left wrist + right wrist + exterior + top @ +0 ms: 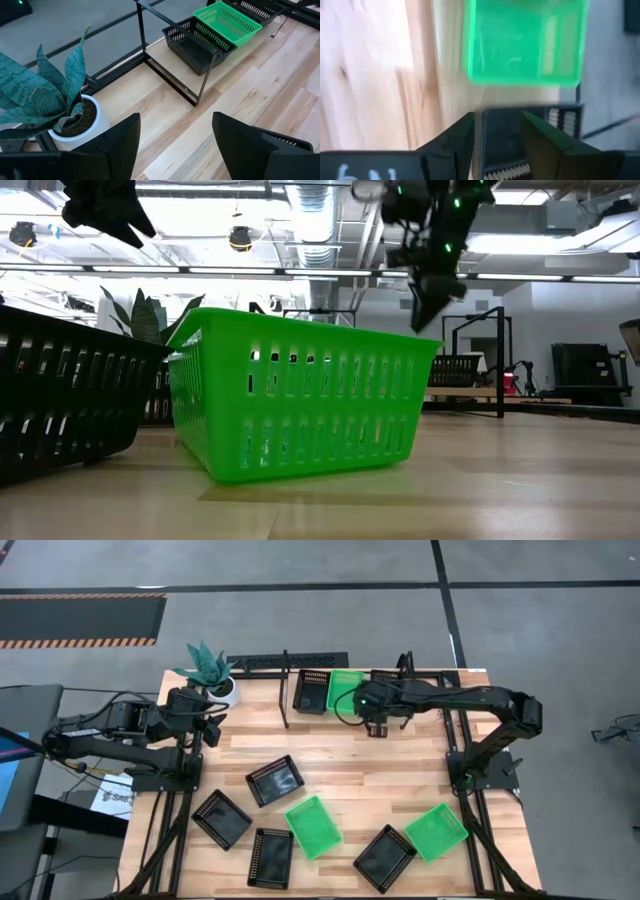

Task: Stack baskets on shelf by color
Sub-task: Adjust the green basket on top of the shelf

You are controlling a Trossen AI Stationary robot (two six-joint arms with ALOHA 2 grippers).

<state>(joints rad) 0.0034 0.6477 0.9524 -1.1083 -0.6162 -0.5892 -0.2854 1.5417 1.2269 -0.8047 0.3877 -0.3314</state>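
We see the low black thin-rod metal shelf (300,665) along the far edge of the wooden table (400,770). In it a black perforated plastic basket (312,690) sits just beside a bright green perforated plastic basket (345,690), and a third black basket (257,6) lies on the green one's other side, mostly hidden under the right arm; all look empty, as far as we can tell.

Our right gripper (378,725) hovers at the shelf's front, near the green basket, fingers (455,137) parted and holding nothing. Our left gripper (212,728) waits near the white-potted teal plant (212,675), its fingers (122,137) spread wide and empty.

On the near half of the table lie six loose baskets, well apart from the shelf: four black ones (274,780) (221,818) (270,857) (384,858) and two green ones (313,826) (435,831), each empty and upright, scattered at differing angles
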